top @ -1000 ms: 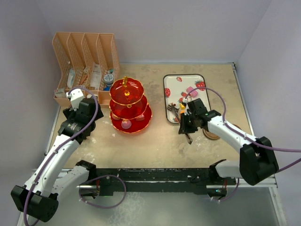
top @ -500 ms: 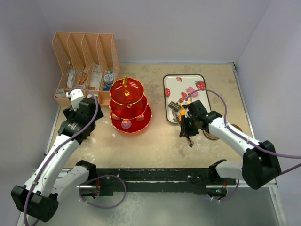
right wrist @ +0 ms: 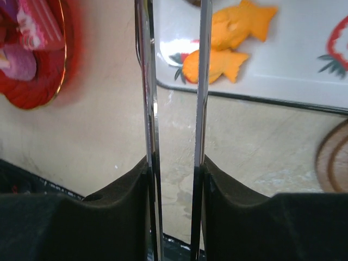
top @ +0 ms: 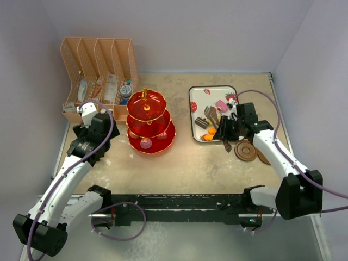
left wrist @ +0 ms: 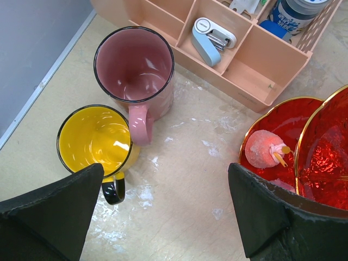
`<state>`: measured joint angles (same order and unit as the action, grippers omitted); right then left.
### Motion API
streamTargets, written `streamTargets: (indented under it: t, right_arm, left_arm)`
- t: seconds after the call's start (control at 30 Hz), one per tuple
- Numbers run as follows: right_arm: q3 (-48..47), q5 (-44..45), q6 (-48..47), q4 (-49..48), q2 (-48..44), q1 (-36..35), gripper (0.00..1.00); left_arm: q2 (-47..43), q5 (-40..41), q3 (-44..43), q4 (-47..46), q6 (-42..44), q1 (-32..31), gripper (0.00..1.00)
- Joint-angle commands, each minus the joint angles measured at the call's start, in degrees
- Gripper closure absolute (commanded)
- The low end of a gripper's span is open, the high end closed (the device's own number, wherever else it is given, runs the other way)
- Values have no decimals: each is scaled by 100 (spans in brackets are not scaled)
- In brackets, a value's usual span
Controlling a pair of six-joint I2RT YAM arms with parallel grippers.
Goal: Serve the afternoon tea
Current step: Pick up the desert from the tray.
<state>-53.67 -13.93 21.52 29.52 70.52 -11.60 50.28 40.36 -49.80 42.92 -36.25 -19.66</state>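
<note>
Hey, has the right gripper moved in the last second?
Yes. The right gripper, jaws on the metal tongs, has risen and shifted toward the back, and slightly to the right.

Left gripper (left wrist: 166,185) just left of the red stand (top: 149,122), tilted well forward, jaws wide apart, empty. Right gripper (right wrist: 174,179) well right of it, jaws pinching the tongs (right wrist: 202,81).

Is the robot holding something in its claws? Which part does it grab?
The right claw holds the metal tongs, pinching their two arms from outside. The left claw is open and holds nothing.
</note>
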Motion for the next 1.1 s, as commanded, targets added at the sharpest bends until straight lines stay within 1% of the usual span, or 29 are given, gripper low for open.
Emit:
streamTargets:
  t: [0.0, 0.1, 0.27, 0.6, 0.8, 0.97, 1.03, 1.07]
  right_arm:
    - [544, -1169, 6, -418, 65, 1, 61]
    - [826, -1351, 204, -643, -69, 29, 57]
    - [1097, -1086, 296, -743, -157, 210, 58]
    - [1155, -1184, 267, -752, -197, 448, 58]
    - [1238, -1082, 119, -732, -205, 676, 59]
    - [1362, -1444, -15, -916, 58, 782, 60]
    - [1366, -1821, -130, -992, 168, 783, 61]
    - [1327, -1868, -207, -973, 206, 782, 62]
  left_arm:
    - [-70, 32, -73, -150, 66, -35, 6]
    - [-65, 33, -73, -153, 67, -37, 6]
    - [-51, 16, -69, -154, 74, -35, 6]
    - [-46, 24, -67, -152, 74, -37, 6]
    - [-38, 33, -71, -152, 67, -35, 6]
    - [-20, 25, -71, -152, 67, -30, 6]
    - [-27, 25, -74, -153, 70, -30, 6]
    - [-16, 29, -68, -152, 74, -36, 6]
